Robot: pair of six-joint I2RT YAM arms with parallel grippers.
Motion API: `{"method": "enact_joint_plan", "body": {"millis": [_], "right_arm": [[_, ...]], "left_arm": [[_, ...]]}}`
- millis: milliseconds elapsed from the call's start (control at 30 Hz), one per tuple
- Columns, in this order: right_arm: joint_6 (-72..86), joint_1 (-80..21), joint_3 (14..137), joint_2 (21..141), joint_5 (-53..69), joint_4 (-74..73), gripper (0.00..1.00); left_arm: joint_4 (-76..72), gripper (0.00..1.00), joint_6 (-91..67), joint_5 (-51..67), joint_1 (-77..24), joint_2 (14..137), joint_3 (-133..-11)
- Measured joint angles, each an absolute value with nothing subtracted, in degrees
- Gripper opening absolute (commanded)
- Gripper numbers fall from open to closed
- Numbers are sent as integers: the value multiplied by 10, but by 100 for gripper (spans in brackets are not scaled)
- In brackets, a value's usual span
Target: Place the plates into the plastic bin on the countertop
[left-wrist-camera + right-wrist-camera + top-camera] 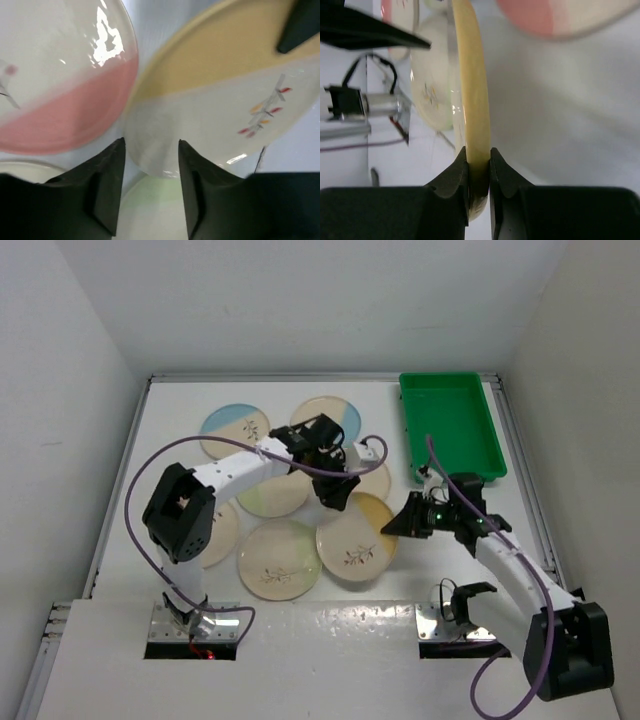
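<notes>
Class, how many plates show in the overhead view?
7: blue plate back-left, another back-centre, green plate and pink plate mid-table, one under the left arm, pale plate and yellow plate nearest; arms partly cover several.

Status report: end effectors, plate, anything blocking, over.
Right end effector shut on yellow plate rim. Left end effector open above same plate. Green bin empty. Pink plate alongside.

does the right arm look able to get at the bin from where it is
Probably yes: the bin lies just beyond the right gripper, with nothing standing between them and nothing in it. The jaws are shut on the rim of the yellow plate.
</notes>
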State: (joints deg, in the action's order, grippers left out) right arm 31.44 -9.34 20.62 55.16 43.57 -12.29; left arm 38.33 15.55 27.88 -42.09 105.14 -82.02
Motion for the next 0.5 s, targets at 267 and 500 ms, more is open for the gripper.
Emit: {"method": "enact_joint_plan", "body": {"millis": [267, 500], "right_arm": [[419, -17, 388, 640, 394, -33, 0], [594, 90, 434, 783, 255, 161, 0]], "left_arm": [[424, 61, 188, 333, -284, 1037, -969], [429, 60, 196, 309, -203, 1001, -937]]}}
